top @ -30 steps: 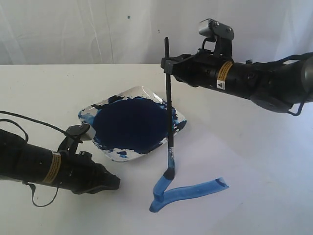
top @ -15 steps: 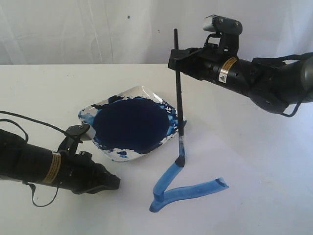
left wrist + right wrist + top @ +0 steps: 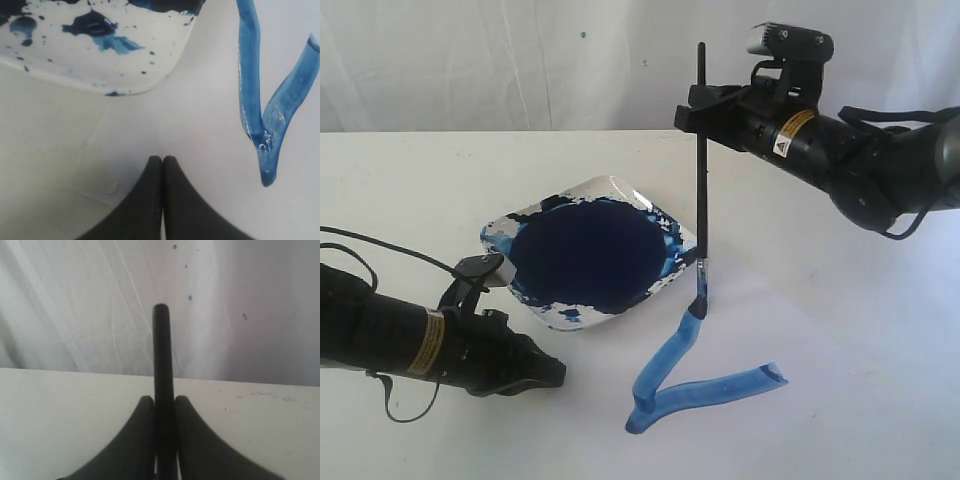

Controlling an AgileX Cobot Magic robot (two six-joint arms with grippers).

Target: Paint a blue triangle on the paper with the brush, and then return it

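Two sides of the blue triangle [image 3: 665, 365] lie on the paper [image 3: 820, 330]; the third, then returning the brush [image 3: 701, 180], are left; right end effector [image 3: 698, 108] grips it; left end effector [image 3: 162, 170] closed, empty.

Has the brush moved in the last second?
Yes. The brush slid up and right in the exterior view, its tip nearing the right corner of the dish.

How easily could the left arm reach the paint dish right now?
Probably yes, quite easily. The left pincer lies shut just off the near rim of the dish, with nothing showing between them. The brush, held in the right pincer, stands by the dish's opposite corner, out of that path.
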